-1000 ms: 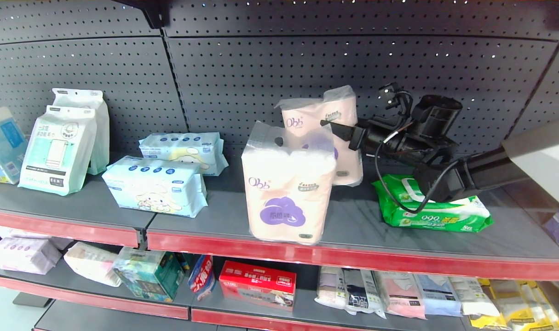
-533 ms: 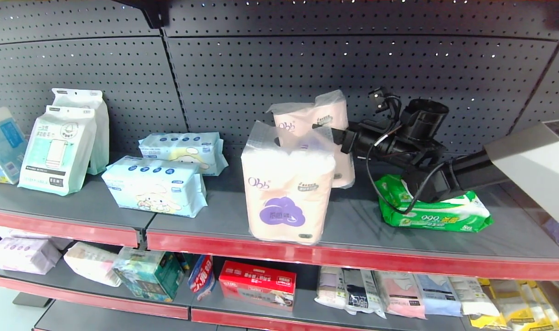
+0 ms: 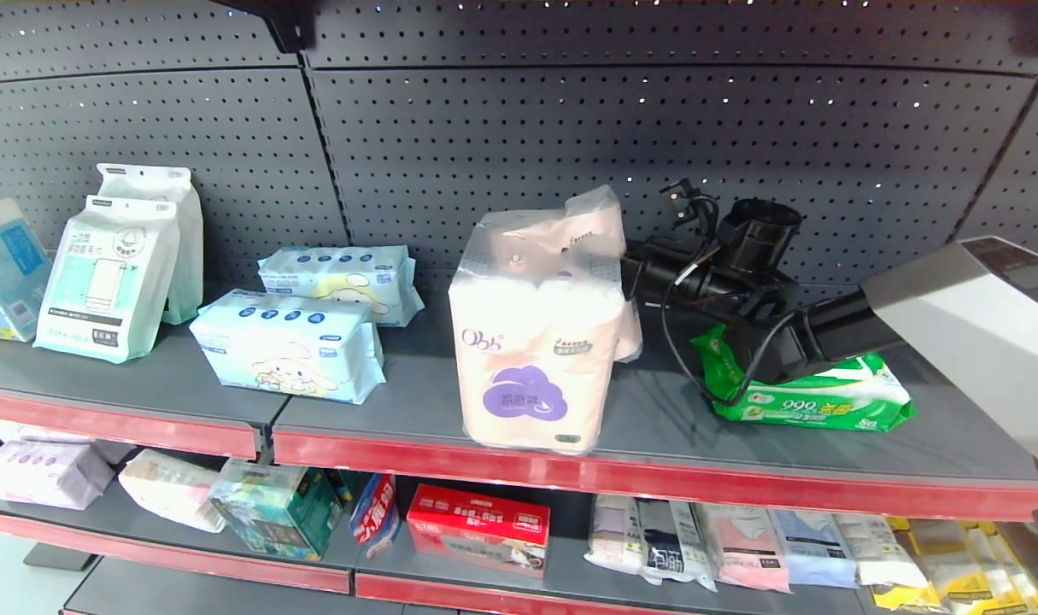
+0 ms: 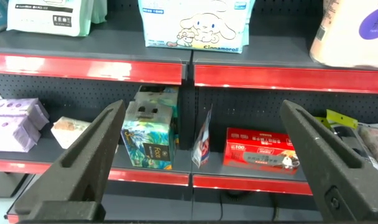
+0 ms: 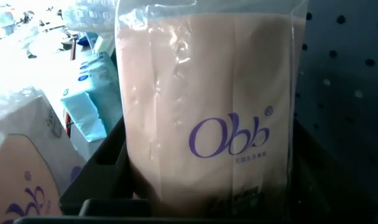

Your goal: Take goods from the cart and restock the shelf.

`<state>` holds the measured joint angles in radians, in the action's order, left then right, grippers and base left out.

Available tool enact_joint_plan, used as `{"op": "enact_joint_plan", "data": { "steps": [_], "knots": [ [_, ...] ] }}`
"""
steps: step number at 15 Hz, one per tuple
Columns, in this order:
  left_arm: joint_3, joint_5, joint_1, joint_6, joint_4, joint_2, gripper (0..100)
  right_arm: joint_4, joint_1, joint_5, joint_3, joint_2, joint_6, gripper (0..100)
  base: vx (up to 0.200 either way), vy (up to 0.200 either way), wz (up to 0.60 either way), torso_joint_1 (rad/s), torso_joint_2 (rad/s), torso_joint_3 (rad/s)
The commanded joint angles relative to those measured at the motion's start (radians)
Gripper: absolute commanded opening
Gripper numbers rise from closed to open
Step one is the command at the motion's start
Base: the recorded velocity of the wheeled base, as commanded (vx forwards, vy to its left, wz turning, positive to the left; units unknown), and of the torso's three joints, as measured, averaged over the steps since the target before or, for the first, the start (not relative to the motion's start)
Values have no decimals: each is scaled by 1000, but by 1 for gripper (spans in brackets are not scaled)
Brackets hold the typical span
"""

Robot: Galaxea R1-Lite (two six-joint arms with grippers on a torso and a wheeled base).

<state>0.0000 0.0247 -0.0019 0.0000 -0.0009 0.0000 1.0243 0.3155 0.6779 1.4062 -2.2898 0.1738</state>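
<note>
Right fingers (image 5: 92,177): closed on the two flanks of the held roll pack (image 5: 207,112); the film is pressed in between them.
Right gripper (image 3: 634,275): reached in from the shelf's right side; the held roll pack is carried upright.
Pack position: toward the back edge of the shelf (image 3: 655,418), just behind the front roll pack (image 3: 531,359); whether its base is touching the shelf cannot be told.
Handling: judged light, soft and squashy; the film is likely slippery and loose at the top, so the firm flanks are the better hold.
Left gripper (image 4: 201,107): fingers spread wide; nothing is held.
Neighbour: a green wipes pack (image 3: 813,393) is laid flat under the right arm.
</note>
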Motion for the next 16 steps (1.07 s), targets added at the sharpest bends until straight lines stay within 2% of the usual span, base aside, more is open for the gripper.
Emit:
{"op": "enact_joint_plan", "data": {
  "steps": [1, 6, 11, 13, 16],
  "knots": [
    [0, 0, 0, 0, -1, 0, 100, -1, 0, 0, 11, -17, 3, 0, 0, 0, 0, 0, 0, 0],
    [0, 0, 0, 0, -1, 0, 100, -4, 20, 28, 62, -39, 15, 0, 0, 0, 0, 0, 0, 0],
    [0, 0, 0, 0, -1, 2, 100, -4, -4, 37, 40, -46, -2, 0, 0, 0, 0, 0, 0, 0],
    [0, 0, 0, 0, -1, 0, 100, -9, -41, 124, 13, -42, -62, 0, 0, 0, 0, 0, 0, 0],
    [0, 0, 0, 0, -1, 0, 100, -9, -46, 141, 14, -37, -71, 0, 0, 0, 0, 0, 0, 0]
  ]
}}
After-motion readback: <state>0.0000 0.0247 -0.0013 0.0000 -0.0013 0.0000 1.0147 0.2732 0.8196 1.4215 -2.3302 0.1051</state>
